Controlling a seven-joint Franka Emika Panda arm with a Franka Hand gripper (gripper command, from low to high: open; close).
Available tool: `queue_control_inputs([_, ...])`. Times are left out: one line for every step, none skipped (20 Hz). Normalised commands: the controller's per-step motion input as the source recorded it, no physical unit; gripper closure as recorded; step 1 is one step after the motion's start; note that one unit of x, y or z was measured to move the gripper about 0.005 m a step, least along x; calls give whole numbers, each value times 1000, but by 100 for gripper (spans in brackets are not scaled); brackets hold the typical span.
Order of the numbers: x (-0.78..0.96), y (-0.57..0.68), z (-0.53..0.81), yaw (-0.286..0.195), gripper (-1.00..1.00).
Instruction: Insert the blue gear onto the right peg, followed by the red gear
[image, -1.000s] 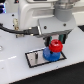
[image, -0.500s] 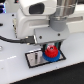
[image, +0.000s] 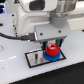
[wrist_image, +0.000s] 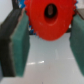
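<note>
In the exterior view my gripper (image: 51, 48) is shut on the small red gear (image: 51, 49) and holds it just on top of the wider blue gear (image: 52, 56). The blue gear lies flat at the right end of the black-bordered white plate (image: 35, 58). The right peg is hidden under the gears. The left peg is in sight on the plate's left part. In the wrist view the red gear (wrist_image: 42, 25), with its dark centre hole, sits between my gripper's (wrist_image: 50, 30) green finger pads (wrist_image: 20, 45). Only bits of the blue gear are seen there.
The plate lies on a white table (image: 15, 72). The arm's white body (image: 45, 15) and a black cable (image: 15, 36) hang over the table behind the plate, towards the exterior view's left.
My gripper has moved towards the exterior view's left and down with the red gear. The red gear now sits right over the blue gear.
</note>
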Motion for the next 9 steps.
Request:
queue_control_inputs([-6,3,509,0,-100])
queue_control_inputs([0,0,334,0,-100])
queue_control_inputs([0,0,286,0,-100])
queue_control_inputs([66,0,77,0,-100])
queue_control_inputs([31,0,0,0,-100])
queue_control_inputs([0,0,0,0,-100])
queue_control_inputs([0,0,0,0,-100])
queue_control_inputs([0,0,0,0,-100])
queue_control_inputs([0,0,0,0,-100])
